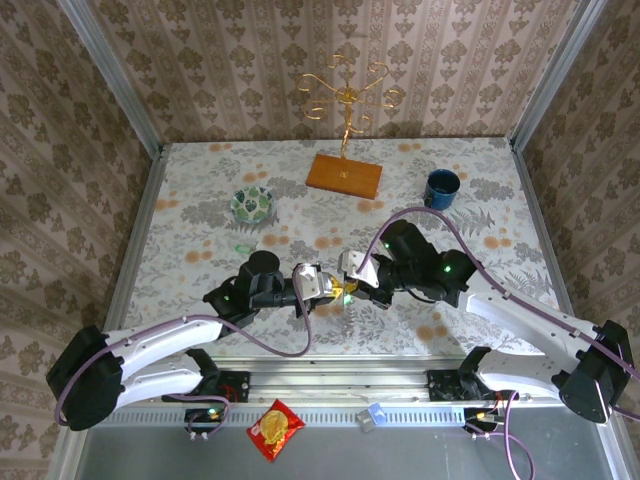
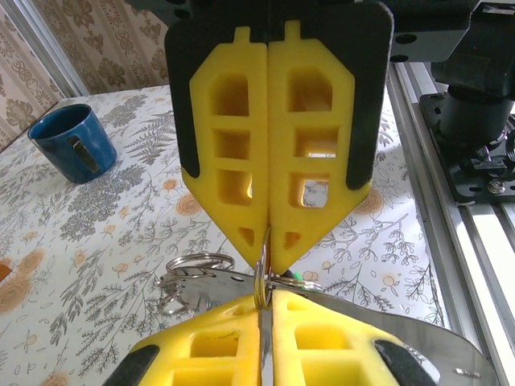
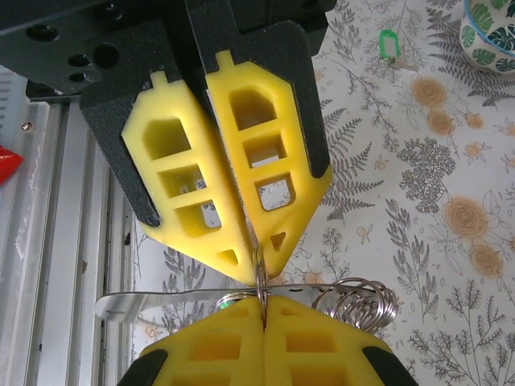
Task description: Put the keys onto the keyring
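print on the red packet (image 1: 275,430) at 6 o'clock is too small to read. floral table (image 1: 200,230), papered walls (image 1: 200,60). my left gripper (image 2: 264,304) and right gripper (image 3: 264,310) meet tip to tip mid-table, both pinching the keyring (image 2: 261,281) — a loose green key (image 1: 241,246) lies at 10 o'clock, the bowl (image 1: 252,204) just past it, and the mug (image 1: 441,188) at 1.
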You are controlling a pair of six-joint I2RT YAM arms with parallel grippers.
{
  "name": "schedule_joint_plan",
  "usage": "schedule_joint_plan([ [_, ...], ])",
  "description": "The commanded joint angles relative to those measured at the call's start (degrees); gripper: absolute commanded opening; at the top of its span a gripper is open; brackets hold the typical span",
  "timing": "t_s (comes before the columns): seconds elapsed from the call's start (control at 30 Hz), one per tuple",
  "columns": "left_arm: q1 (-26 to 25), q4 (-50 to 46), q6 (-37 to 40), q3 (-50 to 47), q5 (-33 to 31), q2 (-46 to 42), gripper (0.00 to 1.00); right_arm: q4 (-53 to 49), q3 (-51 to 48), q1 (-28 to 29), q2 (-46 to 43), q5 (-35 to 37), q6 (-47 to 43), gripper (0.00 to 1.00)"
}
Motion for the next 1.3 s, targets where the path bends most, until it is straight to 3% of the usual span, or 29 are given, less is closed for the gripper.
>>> schedule_joint_plan([
  [0.0,0.1,-0.1,1.0,2.1,-0.4,-1.3,0.13,-3.2,2.8,1.3,0.8,-0.4,-1.8,0.00],
  [0.27,0.1,-0.1,0.6,2.5,0.3,-1.6,0.14,-6.7,5.4,2.8,3.1,4.2,-4.1,0.00],
  [0.43,0.3,-0.2,0.8,2.7,0.9,-1.3,0.00,-6.8,5.8,3.2,3.3,3.5,-4.0,0.00],
  [0.47,0.2,-0.1,0.8,2.5,1.0,-1.4,0.00,-5.6,5.1,2.9,2.7,3.2,-3.2,0.02],
  [0.53,0.3,0.8,0.2,2.0,1.1,-1.9,0.00,-1.0,2.2,1.2,0.0,0.7,-0.4,0.19],
  [0.57,0.4,1.9,-0.4,1.6,1.2,-2.1,0.00,1.9,0.5,-0.1,-1.6,-1.2,1.0,0.24],
  [0.7,0.9,7.8,-3.0,-1.0,2.6,-2.9,0.00,13.1,-8.1,-4.4,-8.3,-8.7,5.7,0.32],
  [0.9,1.4,18.5,-7.3,-5.0,6.1,-2.6,0.00,22.5,-13.9,-5.8,-11.1,-13.6,11.5,0.32],
  [1.27,1.5,22.6,-9.0,-6.0,10.7,-0.9,0.00,26.1,-15.2,-5.9,-10.6,-15.8,14.0,0.24],
])
